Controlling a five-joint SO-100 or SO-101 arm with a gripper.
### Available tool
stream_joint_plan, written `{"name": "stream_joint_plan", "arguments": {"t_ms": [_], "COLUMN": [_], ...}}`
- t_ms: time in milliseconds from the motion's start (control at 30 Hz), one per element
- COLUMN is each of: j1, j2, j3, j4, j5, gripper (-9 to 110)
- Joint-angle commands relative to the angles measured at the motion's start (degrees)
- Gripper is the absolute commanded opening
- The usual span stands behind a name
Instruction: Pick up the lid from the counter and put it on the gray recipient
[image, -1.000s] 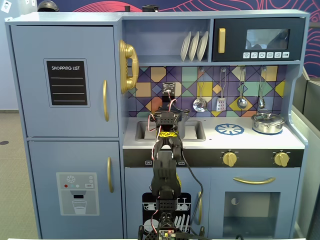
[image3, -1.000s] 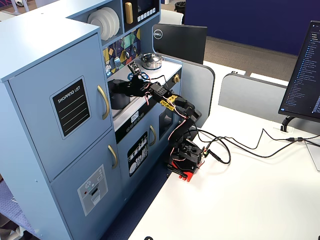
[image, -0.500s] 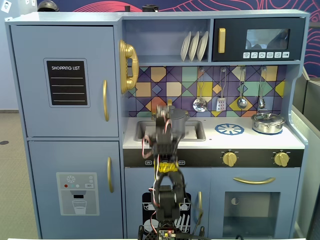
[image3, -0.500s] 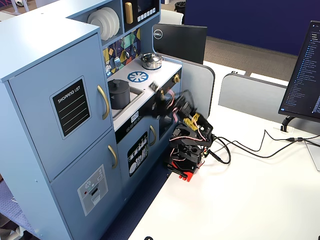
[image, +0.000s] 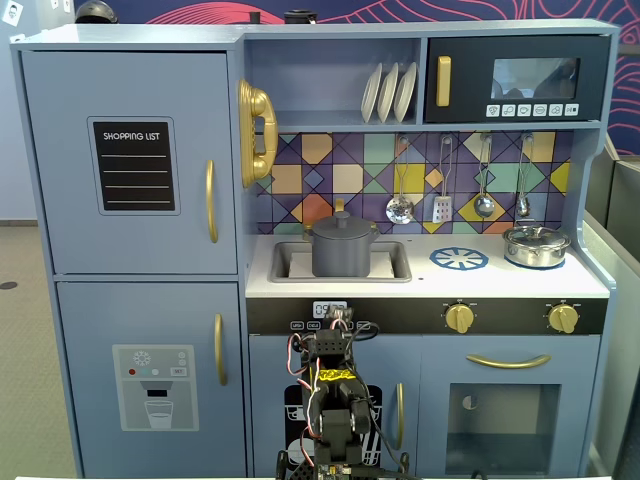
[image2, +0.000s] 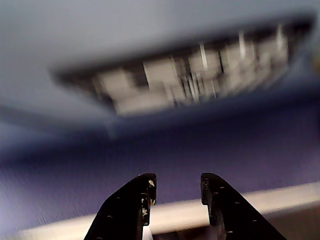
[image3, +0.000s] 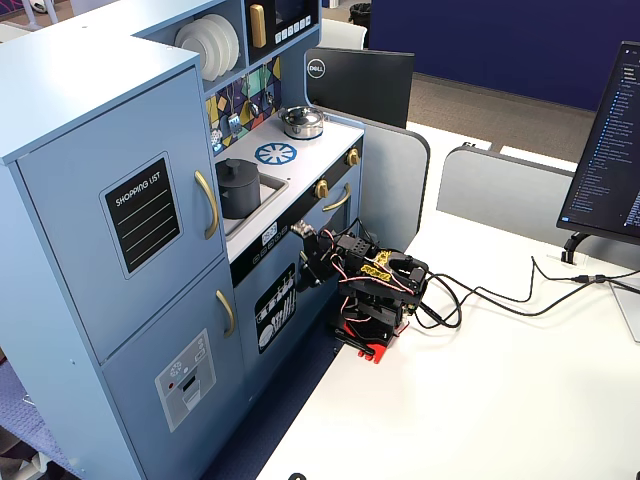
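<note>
From my remote station I see the matte dark gray cylindrical toy pot (image: 344, 249) standing in the recessed sink (image: 290, 262) of the pale blue toy kitchen (image: 130, 200), its flat round dark gray lid with the small central knob (image: 342, 223) sitting on top of it. In a fixed view from the side, the same pot (image3: 237, 190) stands in the sink with the lid (image3: 236, 168) on it.

To the right on the white counter (image: 420, 278) in the front view lie the blue-and-white round burner print (image: 459, 259) and, beyond it, the small shiny silver pot (image: 536, 246) with its own lid.

My black arm (image: 333, 400) sits folded low in front of the cabinet, below the counter's edge and well apart from the pot. The two-finger gripper (image2: 176, 189) shows in the wrist view as two dark fingers (image2: 131, 210) with a clear gap between them and nothing in that gap; it is released and empty. Behind the fingers the wrist view is blurred: a bluish surface with a dark, pale-patched rectangle I cannot identify.

In the side view, a black monitor (image3: 360, 85) stands behind the kitchen, and cables (image3: 500, 295) trail across the white table (image3: 500, 400).
</note>
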Motion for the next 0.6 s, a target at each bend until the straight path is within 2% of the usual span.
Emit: {"name": "stream_joint_plan", "arguments": {"t_ms": [0,300,400,500,567], "j1": [2.02,4.04,3.96,4.13,4.31], "j2": [1.23,1.32,1.32,1.32,1.32], "j3": [-0.26,-0.18,-0.18,-0.18,-0.18], "j4": [7.82,21.53,25.22,26.19,26.19], "j5": [-1.85,-8.88,-16.35,-9.14,-9.58], "gripper": [0,3,4,5,5]}}
